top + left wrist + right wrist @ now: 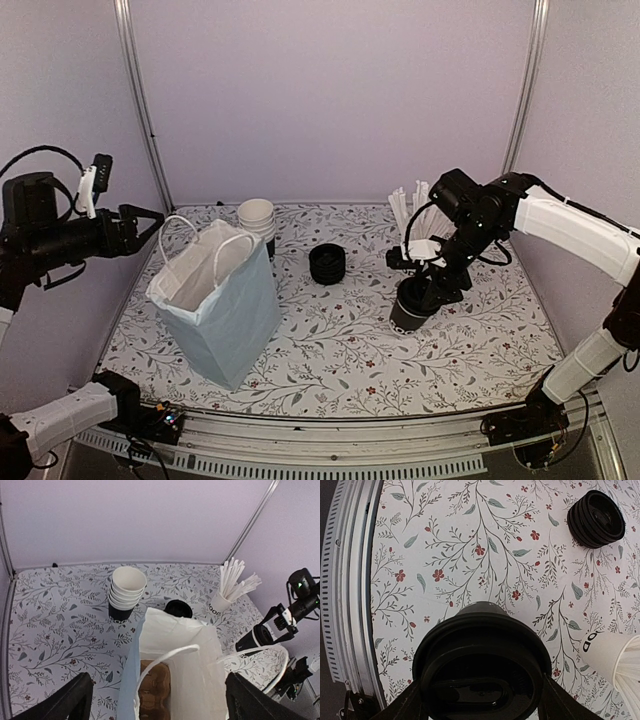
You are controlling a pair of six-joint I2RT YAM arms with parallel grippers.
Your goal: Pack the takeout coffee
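The takeout coffee (408, 305), a black cup with a black lid, is at the right of the table. My right gripper (430, 285) reaches down over it. In the right wrist view the lid (480, 665) fills the space between the two fingers (406, 706), which press on its sides, so the gripper (480, 702) is shut on the cup. The left wrist view shows the cup (257, 637) leaning in that grip. My left gripper (145, 220) hangs open above and left of the pale blue paper bag (220, 300). The bag (175, 655) is open, with a brown cup carrier (155, 690) at its bottom.
A nested stack of white-rimmed cups (257, 218) stands behind the bag. A stack of black lids (327, 263) lies mid-table. A white cup of wrapped straws (412, 215) stands just behind my right gripper. Metal posts rise at the back corners and a rail runs along the near edge.
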